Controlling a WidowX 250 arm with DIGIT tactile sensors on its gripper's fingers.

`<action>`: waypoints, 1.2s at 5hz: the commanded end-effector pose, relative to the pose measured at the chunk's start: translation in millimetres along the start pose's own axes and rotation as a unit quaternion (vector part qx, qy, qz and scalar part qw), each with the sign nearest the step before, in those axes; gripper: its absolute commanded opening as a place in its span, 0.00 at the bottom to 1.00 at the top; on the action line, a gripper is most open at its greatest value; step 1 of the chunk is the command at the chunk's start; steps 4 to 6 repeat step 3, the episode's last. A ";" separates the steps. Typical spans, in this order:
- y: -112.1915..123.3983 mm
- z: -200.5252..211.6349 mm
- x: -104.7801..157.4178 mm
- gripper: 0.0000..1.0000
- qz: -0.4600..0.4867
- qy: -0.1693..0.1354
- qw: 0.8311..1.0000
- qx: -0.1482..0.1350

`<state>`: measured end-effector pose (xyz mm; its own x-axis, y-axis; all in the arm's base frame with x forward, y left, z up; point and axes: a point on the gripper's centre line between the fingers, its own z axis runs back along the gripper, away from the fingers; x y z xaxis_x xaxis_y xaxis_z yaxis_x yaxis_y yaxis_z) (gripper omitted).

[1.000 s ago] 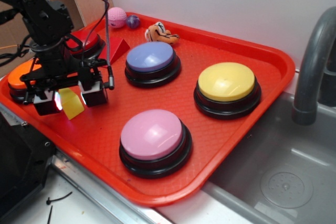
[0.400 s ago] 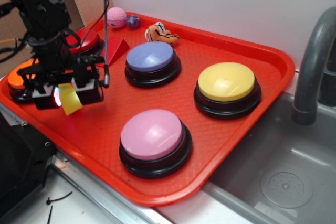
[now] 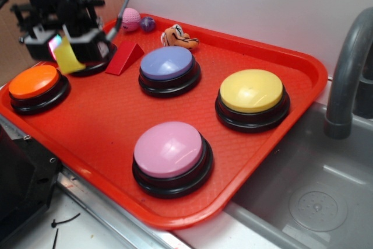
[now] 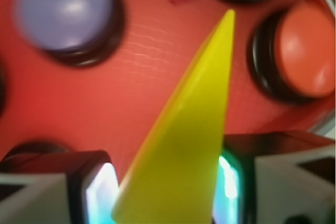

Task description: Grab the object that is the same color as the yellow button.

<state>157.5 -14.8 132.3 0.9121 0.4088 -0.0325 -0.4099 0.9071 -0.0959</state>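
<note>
In the upper left of the frame, the claw [image 3: 63, 48] pinches the yellow wedge [image 3: 68, 56] clear above the red tray [image 3: 303, 68], matching the yellow button [image 3: 252, 90].

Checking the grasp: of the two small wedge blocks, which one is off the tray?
The small yellow wedge block, clamped in the gripper and lifted; the red wedge block lies on the red tray.

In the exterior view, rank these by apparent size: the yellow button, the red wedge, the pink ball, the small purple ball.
Largest to smallest, as they look:
1. yellow button
2. red wedge
3. pink ball
4. small purple ball
The balls and wedge sit farther back on the tray, so they look somewhat smaller, but the order seems safe.
</note>
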 end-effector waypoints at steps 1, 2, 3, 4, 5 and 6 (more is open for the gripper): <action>-7.5 108.1 -7.1 0.00 -0.064 -0.043 0.996 -0.044; -6.1 115.8 -0.3 0.00 -0.053 -0.041 0.996 -0.055; 2.5 95.1 16.1 0.00 -0.023 -0.018 0.999 -0.035; 2.5 95.1 16.1 0.00 -0.023 -0.018 0.999 -0.035; 2.5 95.1 16.1 0.00 -0.023 -0.018 0.999 -0.035; 2.5 95.1 16.1 0.00 -0.023 -0.018 0.999 -0.035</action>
